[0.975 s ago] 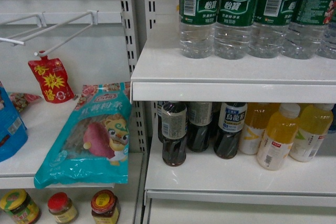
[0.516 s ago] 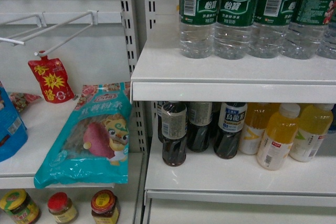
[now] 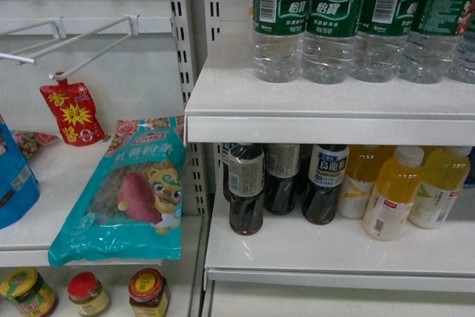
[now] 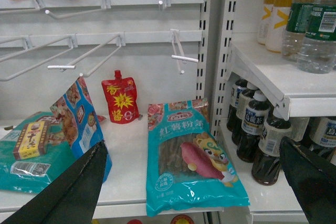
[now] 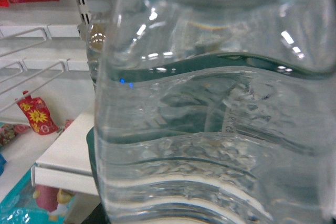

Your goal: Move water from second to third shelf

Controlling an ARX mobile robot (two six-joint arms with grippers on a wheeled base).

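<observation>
A row of water bottles point(image 3: 330, 24) with dark green labels stands on the upper white shelf point(image 3: 326, 113) at the right of the head view, side by side and close to each other. Under it, on the lower shelf point(image 3: 334, 254), dark drink bottles point(image 3: 246, 191) stand at the left and yellow juice bottles point(image 3: 393, 194) at the right. In the left bay, a teal snack bag point(image 3: 130, 198) lies on its shelf, a red pouch point(image 3: 72, 113) stands behind it, and jars point(image 3: 147, 292) are below. The left pincer point(image 4: 194, 182) is open, its two dark fingers point(image 4: 73, 192) wide apart at the bottom corners of the left wrist view, with the teal bag between them but farther away. The right wrist view is almost filled by the clear ribbed body of one water bottle point(image 5: 210, 129), very near the camera; the right pincer itself is not seen, so I cannot tell its state.
</observation>
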